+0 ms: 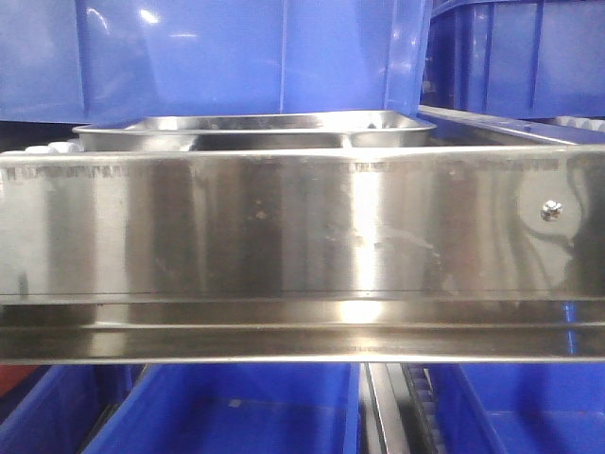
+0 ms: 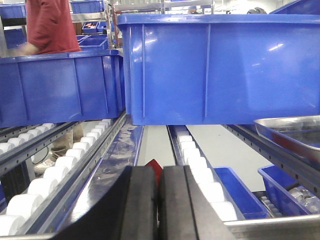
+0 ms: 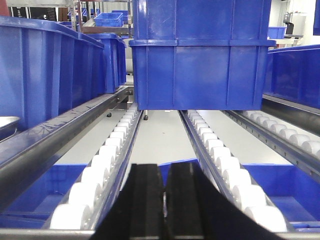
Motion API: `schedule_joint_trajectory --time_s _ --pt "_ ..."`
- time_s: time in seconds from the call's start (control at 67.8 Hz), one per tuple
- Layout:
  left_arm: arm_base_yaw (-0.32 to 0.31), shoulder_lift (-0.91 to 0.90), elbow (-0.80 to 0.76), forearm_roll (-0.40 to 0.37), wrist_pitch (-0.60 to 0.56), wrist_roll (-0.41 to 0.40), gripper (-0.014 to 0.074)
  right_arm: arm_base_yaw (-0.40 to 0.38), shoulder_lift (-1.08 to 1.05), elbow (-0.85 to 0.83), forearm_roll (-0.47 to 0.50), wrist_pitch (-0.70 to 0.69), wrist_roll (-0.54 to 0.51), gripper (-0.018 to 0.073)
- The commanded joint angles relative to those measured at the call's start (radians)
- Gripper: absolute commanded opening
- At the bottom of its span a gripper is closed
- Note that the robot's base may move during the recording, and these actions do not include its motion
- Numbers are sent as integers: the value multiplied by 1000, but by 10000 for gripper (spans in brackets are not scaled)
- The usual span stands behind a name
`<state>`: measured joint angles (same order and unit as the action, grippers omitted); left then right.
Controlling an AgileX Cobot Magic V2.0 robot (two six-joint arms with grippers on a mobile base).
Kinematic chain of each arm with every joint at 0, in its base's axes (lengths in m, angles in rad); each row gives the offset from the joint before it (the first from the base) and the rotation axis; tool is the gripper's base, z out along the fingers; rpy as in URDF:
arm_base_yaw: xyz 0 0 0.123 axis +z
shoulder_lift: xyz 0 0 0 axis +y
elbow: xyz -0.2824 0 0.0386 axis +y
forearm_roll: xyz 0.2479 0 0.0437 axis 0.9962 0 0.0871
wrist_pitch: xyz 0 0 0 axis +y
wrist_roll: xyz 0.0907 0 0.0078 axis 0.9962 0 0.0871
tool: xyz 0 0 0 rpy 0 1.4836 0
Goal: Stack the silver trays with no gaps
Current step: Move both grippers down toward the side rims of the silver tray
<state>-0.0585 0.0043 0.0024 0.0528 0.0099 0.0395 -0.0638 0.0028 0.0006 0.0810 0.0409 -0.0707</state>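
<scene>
A silver tray (image 1: 255, 130) lies just behind the broad steel shelf panel in the front view; only its rim and part of its inside show. The left wrist view shows a tray's corner (image 2: 292, 131) at the right edge, over the roller rails. The right wrist view shows a bit of shiny tray rim (image 3: 7, 125) at the far left. My left gripper (image 2: 159, 200) is shut with nothing between the pads, low over the rails. My right gripper (image 3: 164, 200) is shut and empty, between two roller rails. Neither gripper touches a tray.
The steel shelf panel (image 1: 284, 227) with a screw (image 1: 551, 211) fills the front view. Large blue bins (image 2: 215, 70) (image 3: 200, 60) stand on white roller rails (image 2: 200, 170) (image 3: 107, 160) ahead of both grippers. More blue bins (image 1: 236, 407) sit below. A person in red (image 2: 50, 25) stands far left.
</scene>
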Motion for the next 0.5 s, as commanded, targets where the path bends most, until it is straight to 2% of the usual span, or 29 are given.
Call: schedule_joint_trajectory --time_s 0.0,0.487 --pt "5 -4 -2 3 -20 1 12 -3 -3 -1 -4 -20 1 -17" --pt "5 -4 -2 3 -26 1 12 -3 -3 -1 -4 -34 1 -17"
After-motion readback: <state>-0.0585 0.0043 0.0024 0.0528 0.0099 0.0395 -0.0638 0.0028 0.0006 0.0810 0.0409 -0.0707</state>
